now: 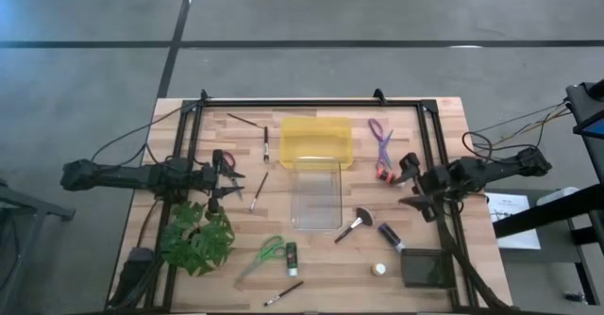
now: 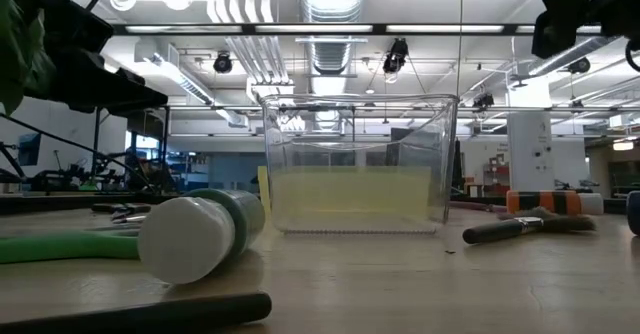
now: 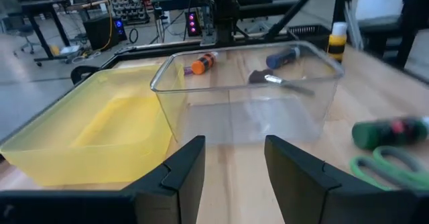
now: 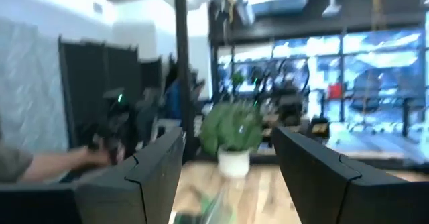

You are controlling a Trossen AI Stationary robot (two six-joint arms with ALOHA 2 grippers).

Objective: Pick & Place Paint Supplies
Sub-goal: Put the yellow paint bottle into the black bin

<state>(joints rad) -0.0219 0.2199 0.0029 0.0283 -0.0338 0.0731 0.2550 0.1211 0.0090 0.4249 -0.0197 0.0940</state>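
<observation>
Both arms raised over the table edges, nothing gripped; supplies lie scattered round three bins.

High view only: left gripper (image 1: 229, 181) at the left edge near red-handled scissors (image 1: 224, 162), right gripper (image 1: 408, 185) at the right edge just beside the small orange paint bottle (image 1: 383, 174). Both sets of fingers stand apart and empty, which the wrist views confirm. Count from above: three bins, a yellow plastic one (image 1: 316, 140) and a clear plastic one (image 1: 317, 194), touching end to end, and a black one. Three scissors: red, purple-handled (image 1: 379, 135) and green-handled (image 1: 268, 252). One broad-headed brush (image 1: 355, 224); four thin dark-handled brushes, e.g. (image 1: 266, 143). Four bottles: orange, purple (image 1: 391, 237), green (image 1: 292, 254), yellow (image 1: 378, 270). One green leafy plant (image 1: 196, 237). The low view shows the clear bin empty; the green bottle's white cap (image 2: 187, 237) lies close to the camera.
</observation>
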